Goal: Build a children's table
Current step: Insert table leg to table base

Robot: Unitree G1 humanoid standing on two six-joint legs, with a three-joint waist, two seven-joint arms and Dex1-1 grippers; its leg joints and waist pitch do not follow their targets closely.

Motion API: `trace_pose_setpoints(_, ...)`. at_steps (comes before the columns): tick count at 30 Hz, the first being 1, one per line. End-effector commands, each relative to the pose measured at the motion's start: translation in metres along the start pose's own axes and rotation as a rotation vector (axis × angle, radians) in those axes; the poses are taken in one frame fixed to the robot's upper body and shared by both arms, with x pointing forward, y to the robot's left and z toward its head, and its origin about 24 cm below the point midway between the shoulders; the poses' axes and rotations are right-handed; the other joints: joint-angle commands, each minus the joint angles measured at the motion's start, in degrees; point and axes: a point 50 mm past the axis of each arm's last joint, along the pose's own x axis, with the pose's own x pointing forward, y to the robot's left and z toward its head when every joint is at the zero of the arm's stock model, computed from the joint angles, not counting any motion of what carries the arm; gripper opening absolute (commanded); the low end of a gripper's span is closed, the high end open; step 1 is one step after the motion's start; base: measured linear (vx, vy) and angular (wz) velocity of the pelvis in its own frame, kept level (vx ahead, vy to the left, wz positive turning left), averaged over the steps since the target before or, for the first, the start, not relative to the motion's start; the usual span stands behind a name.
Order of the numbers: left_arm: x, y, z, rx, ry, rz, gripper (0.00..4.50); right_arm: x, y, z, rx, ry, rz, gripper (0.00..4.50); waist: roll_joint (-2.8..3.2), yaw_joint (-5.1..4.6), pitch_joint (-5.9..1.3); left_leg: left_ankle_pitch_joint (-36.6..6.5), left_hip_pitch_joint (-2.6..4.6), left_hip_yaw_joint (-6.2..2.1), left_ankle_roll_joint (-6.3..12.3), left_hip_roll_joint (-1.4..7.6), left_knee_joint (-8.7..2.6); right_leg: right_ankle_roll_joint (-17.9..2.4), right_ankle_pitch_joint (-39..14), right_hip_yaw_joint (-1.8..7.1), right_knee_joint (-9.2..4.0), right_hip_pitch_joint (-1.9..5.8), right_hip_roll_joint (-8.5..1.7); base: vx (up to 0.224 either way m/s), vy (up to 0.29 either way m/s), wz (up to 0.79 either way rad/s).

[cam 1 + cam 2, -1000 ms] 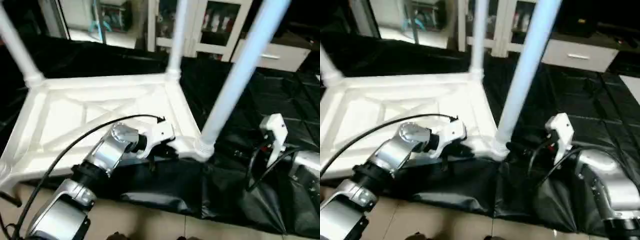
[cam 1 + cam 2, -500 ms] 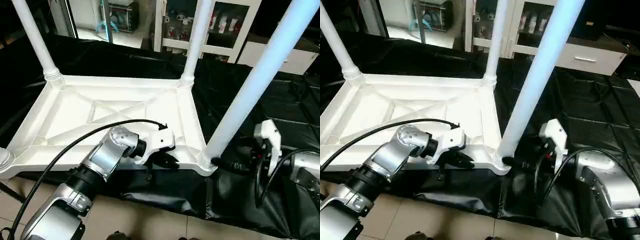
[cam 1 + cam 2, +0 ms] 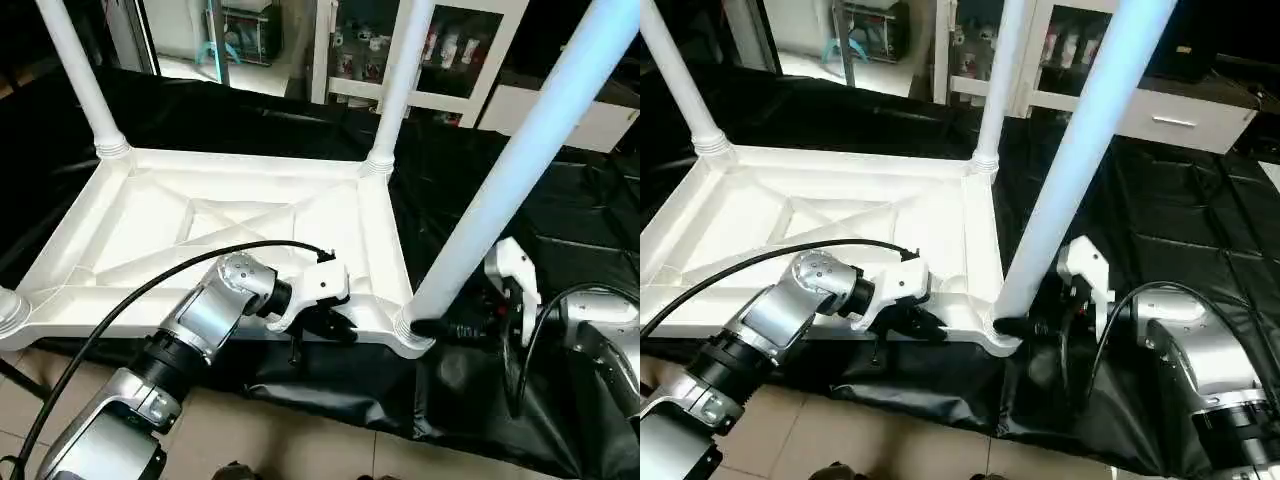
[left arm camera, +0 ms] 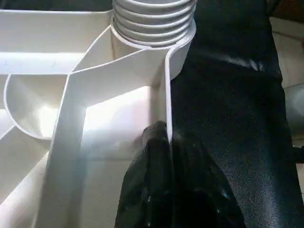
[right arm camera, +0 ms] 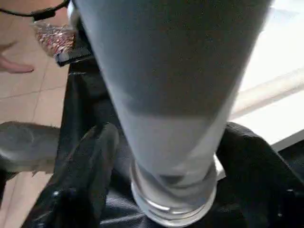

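Grippers on my two arms work one corner of the upturned white plastic ribbed tabletop [image 3: 230, 225] on the black sheet [image 3: 560, 230].
My left gripper [image 4: 164, 142] pinches the near rim shut; my right gripper [image 5: 161, 156] straddles the long white tube leg [image 3: 500, 180] at its corner socket [image 3: 408, 328], jaws apart. I should close squarely, then turn without tilting.

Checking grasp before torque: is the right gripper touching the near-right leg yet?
Cannot tell. In the right wrist view the right gripper has a finger on each side of the leg, but neither contact nor a gap shows plainly.
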Motion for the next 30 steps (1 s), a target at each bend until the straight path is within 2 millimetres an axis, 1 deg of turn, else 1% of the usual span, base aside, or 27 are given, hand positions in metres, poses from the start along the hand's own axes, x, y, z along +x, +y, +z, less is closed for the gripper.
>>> trace_pose_setpoints(1, 0.002, -0.003, 0.011, 0.041, -0.031, -0.042, 0.00, -0.003, -0.003, 0.003, -0.026, 0.019, 0.008, 3.24, -0.66, -0.23, -4.52, -7.56, 0.37, -0.36, 5.26, 2.16, -3.76, -10.68, -15.77, 2.74, -3.69, 3.97, -3.37, 0.000, 0.000, 0.00)
trace_pose_setpoints(3, 0.002, -0.004, 0.011, 0.038, -0.028, -0.042, 0.00, -0.004, -0.004, 0.003, -0.027, 0.032, 0.022, 2.90, -0.72, -0.18, -4.51, -8.03, 0.36, -0.34, 4.97, 2.10, -3.72, -10.16, -16.93, 2.77, -3.86, 3.98, -3.44, 0.000, 0.000, 0.00)
trace_pose_setpoints(4, 0.002, -0.004, 0.011, 0.038, -0.028, -0.042, 0.00, -0.004, -0.004, 0.003, -0.028, 0.032, 0.024, 2.90, -0.65, -0.14, -4.49, -8.03, 0.42, -0.33, 4.87, 2.14, -3.74, -10.01, -17.17, 2.78, -3.91, 3.89, -3.42, 0.000, 0.000, 0.00)
trace_pose_setpoints(5, 0.002, -0.004, 0.011, 0.038, -0.028, -0.042, 0.00, -0.004, -0.004, 0.003, -0.028, 0.032, 0.024, 2.78, -0.64, -0.11, -4.52, -7.98, 0.47, -0.32, 4.85, 2.15, -3.71, -10.02, -17.05, 2.78, -3.90, 3.85, -3.40, 0.000, 0.000, 0.00)
trace_pose_setpoints(6, 0.002, -0.004, 0.010, 0.038, -0.027, -0.042, 0.00, -0.004, -0.004, 0.003, -0.028, 0.034, 0.027, 2.78, -0.67, -0.11, -4.56, -7.67, 0.40, -0.33, 4.88, 2.16, -3.71, -10.07, -16.45, 2.80, -3.78, 3.91, -3.39, 0.000, 0.000, 0.00)
trace_pose_setpoints(7, 0.002, -0.003, 0.010, 0.036, -0.026, -0.043, 0.00, -0.004, -0.005, 0.003, -0.027, 0.039, 0.039, 2.54, -0.64, -0.18, -4.59, -7.52, 0.27, -0.38, 5.02, 2.12, -3.70, -10.24, -16.01, 2.74, -3.68, 4.00, -3.33, 0.000, 0.000, 0.00)
trace_pose_setpoints(10, 0.002, -0.004, 0.010, 0.035, -0.023, -0.044, 0.00, -0.002, -0.005, 0.002, -0.027, 0.042, 0.047, 2.38, -0.64, -0.18, -4.60, -7.28, 0.22, -0.41, 5.06, 2.13, -3.67, -10.27, -15.85, 2.72, -3.63, 4.03, -3.37, 0.000, 0.000, 0.00)
trace_pose_setpoints(11, 0.002, -0.004, 0.010, 0.035, -0.022, -0.044, 0.00, -0.001, -0.006, 0.002, -0.027, 0.043, 0.050, 2.26, -0.51, -0.12, -4.64, -7.20, 0.24, -0.42, 5.02, 2.13, -3.66, -10.27, -15.72, 2.73, -3.63, 4.02, -3.39, 0.000, 0.000, 0.00)
trace_pose_setpoints(12, 0.002, -0.003, 0.010, 0.035, -0.021, -0.045, 0.00, 0.000, -0.005, 0.002, -0.027, 0.043, 0.053, 2.08, -0.59, -0.16, -4.67, -6.96, 0.24, -0.42, 5.03, 2.13, -3.65, -10.38, -15.21, 2.73, -3.54, 4.05, -3.34, 0.000, 0.000, 0.00)
trace_pose_setpoints(13, 0.002, -0.003, 0.010, 0.035, -0.020, -0.046, 0.00, 0.001, -0.005, 0.001, -0.026, 0.042, 0.056, 2.08, -0.53, -0.16, -4.64, -6.84, 0.24, -0.43, 5.15, 2.15, -3.66, -10.57, -14.76, 2.74, -3.50, 4.03, -3.30, 0.000, 0.000, 0.00)
trace_pose_setpoints(15, 0.002, -0.003, 0.010, 0.034, -0.018, -0.047, 0.00, 0.003, -0.004, 0.000, -0.019, 0.039, 0.065, 2.03, -0.59, -0.14, -4.66, -7.12, 0.23, -0.39, 5.09, 2.10, -3.63, -10.56, -15.07, 2.73, -3.56, 4.08, -3.35, 0.000, 0.000, 0.00)
trace_pose_setpoints(16, 0.002, -0.003, 0.010, 0.034, -0.017, -0.047, 0.00, 0.004, -0.003, 0.000, -0.017, 0.038, 0.066, 2.00, -0.44, -0.17, -4.66, -7.25, 0.22, -0.43, 5.00, 2.11, -3.67, -10.50, -15.25, 2.72, -3.63, 4.12, -3.36, 0.000, 0.000, 0.00)
trace_pose_setpoints(19, 0.002, -0.003, 0.009, 0.031, -0.016, -0.045, 0.00, 0.006, -0.001, -0.004, 0.003, 0.025, 0.060, 1.98, -0.43, -0.18, -4.65, -7.47, 0.30, -0.42, 4.91, 2.13, -3.67, -10.58, -15.20, 2.70, -3.64, 4.05, -3.32, 0.000, 0.000, 0.00)
trace_pose_setpoints(20, 0.002, -0.001, 0.009, 0.020, -0.016, -0.029, 0.00, 0.008, -0.001, -0.006, 0.027, 0.010, 0.033, 1.97, -0.48, -0.20, -4.66, -7.59, 0.30, -0.42, 4.88, 2.11, -3.67, -10.53, -15.28, 2.70, -3.66, 4.07, -3.32, 0.000, 0.000, 0.00)
trace_pose_setpoints(21, 0.002, 0.000, 0.008, 0.012, -0.016, -0.018, 0.00, 0.008, -0.002, -0.008, 0.044, 0.001, 0.014, 1.97, -0.18, -0.17, -4.57, -7.97, 0.30, -0.50, 4.61, 2.13, -3.80, -10.41, -15.92, 2.67, -3.74, 4.05, -3.34, 0.000, 0.000, 0.00)
trace_pose_setpoints(22, 0.003, 0.003, 0.009, 0.000, -0.021, 0.016, 0.00, 0.010, -0.005, -0.012, 0.054, -0.001, -0.042, 1.97, -0.33, -0.36, -4.42, -9.32, 0.37, -0.47, 4.23, 2.12, -3.89, -9.85, -17.83, 2.56, -4.09, 3.98, -3.27, 0.000, 0.000, 0.00)
trace_pose_setpoints(23, 0.003, 0.005, 0.009, -0.008, -0.024, 0.040, 0.00, 0.011, -0.007, -0.014, 0.060, 0.000, -0.081, 1.96, -0.29, -0.44, -4.25, -10.28, 0.43, -0.46, 3.84, 2.12, -3.98, -9.37, -19.56, 2.52, -4.34, 3.84, -3.26, 0.000, 0.000, 0.00)
trace_pose_setpoints(24, 0.004, 0.010, 0.010, -0.024, -0.032, 0.086, 0.00, 0.013, -0.010, -0.018, 0.075, 0.010, -0.140, 1.96, -0.24, -0.68, -3.99, -12.75, 0.72, -0.56, 2.85, 2.00, -4.12, -8.29, -23.87, 2.28, -4.92, 3.77, -3.36, 0.000, 0.000, 0.00)
trace_pose_setpoints(25, 0.006, 0.017, 0.012, -0.048, -0.045, 0.154, 0.00, 0.016, -0.015, -0.025, 0.102, 0.028, -0.230, 1.96, -0.29, -1.04, -3.99, -14.08, 0.80, -0.64, 2.08, 1.85, -4.18, -7.12, -26.29, 2.24, -5.27, 3.94, -3.38, 0.000, 0.000, 0.00)
trace_pose_setpoints(26, 0.007, 0.023, 0.014, -0.076, -0.060, 0.216, 0.00, 0.018, -0.019, -0.031, 0.127, 0.049, -0.306, 1.96, -0.26, -1.20, -3.81, -14.81, 0.94, -0.67, 1.69, 1.78, -4.27, -6.49, -27.66, 2.14, -5.50, 3.75, -3.28, 0.000, 0.000, 0.00)
trace_pose_setpoints(27, 0.008, 0.027, 0.016, -0.094, -0.070, 0.255, 0.00, 0.020, -0.021, -0.035, 0.143, 0.064, -0.355, 1.95, -0.24, -1.84, -3.88, -17.39, 1.50, -0.93, 0.66, 1.52, -4.05, -4.99, -31.92, 1.61, -6.16, 3.55, -3.30, 0.000, 0.000, 0.00)
trace_pose_setpoints(28, 0.009, 0.031, 0.018, -0.120, -0.085, 0.292, 0.00, 0.022, -0.023, -0.040, 0.166, 0.073, -0.406, 1.95, -0.09, -1.94, -3.92, -17.50, 1.48, -1.04, 0.55, 1.47, -4.09, -4.52, -32.65, 1.52, -6.33, 3.67, -3.38, 0.000, 0.000, 0.00)
trace_pose_setpoints(29, 0.010, 0.033, 0.020, -0.131, -0.094, 0.309, 0.00, 0.024, -0.024, -0.041, 0.181, 0.071, -0.429, 1.95, -0.22, -2.10, -3.94, -17.53, 1.24, -1.08, 0.59, 1.38, -4.06, -3.98, -33.13, 1.42, -6.40, 3.77, -3.31, 0.000, 0.000, 0.00)
trace_pose_setpoints(30, 0.012, 0.039, 0.026, -0.170, -0.123, 0.366, 0.00, 0.029, -0.027, -0.046, 0.236, 0.063, -0.507, 1.94, -0.22, -2.48, -4.00, -17.14, 0.87, -1.29, 0.87, 1.42, -4.25, -3.19, -33.18, 1.15, -6.62, 4.20, -3.35, 0.000, 0.000, 0.00)
